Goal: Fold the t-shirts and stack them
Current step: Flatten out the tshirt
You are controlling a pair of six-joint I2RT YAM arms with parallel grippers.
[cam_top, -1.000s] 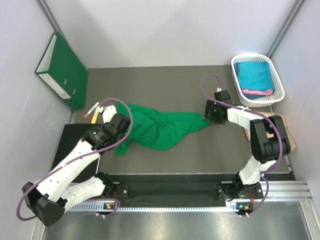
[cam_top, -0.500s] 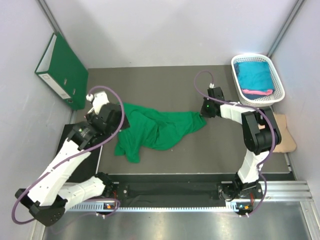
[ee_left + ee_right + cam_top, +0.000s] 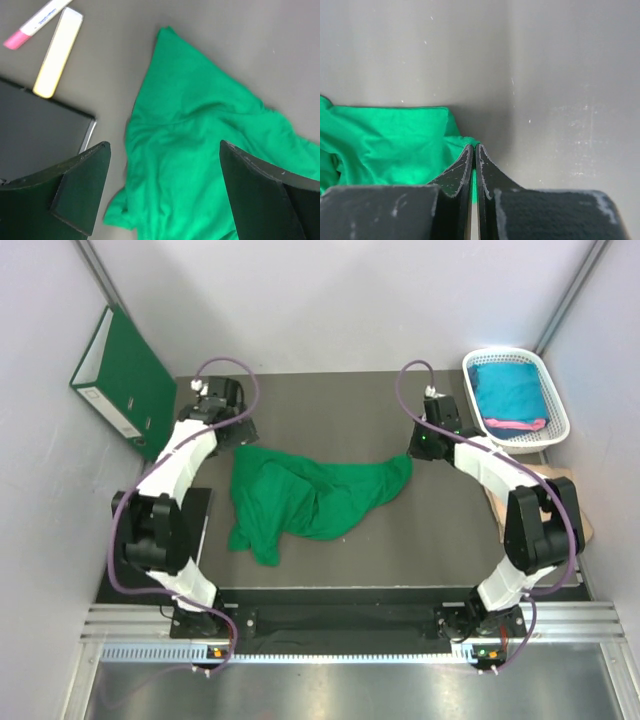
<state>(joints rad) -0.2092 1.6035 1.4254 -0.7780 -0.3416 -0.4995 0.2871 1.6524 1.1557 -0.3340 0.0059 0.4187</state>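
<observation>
The dark grey tabletop (image 3: 330,405) carries a bright green t-shirt (image 3: 310,495), which lies crumpled and unfolded at its middle; all positions below refer to this shirt.

Far to its left, a dark green binder (image 3: 125,380) leans against the wall. Far to its right, a white basket (image 3: 505,353) holds a teal t-shirt (image 3: 508,390) with a pink t-shirt (image 3: 515,424) at its near edge. A flat black slab (image 3: 35,120) lies just beside the shirt's left edge. A tan pad (image 3: 583,518) lies well to the right, partly covered by the right arm.

The left pincer (image 3: 165,200) hangs over the shirt's far-left corner, jaws spread wide and holding nothing. The right pincer (image 3: 474,155) is pressed together, pinching the shirt's far-right corner.

A yellow highlighter (image 3: 57,52) and a pink-capped marker (image 3: 37,22) lie near that far-left corner, beside the slab.
</observation>
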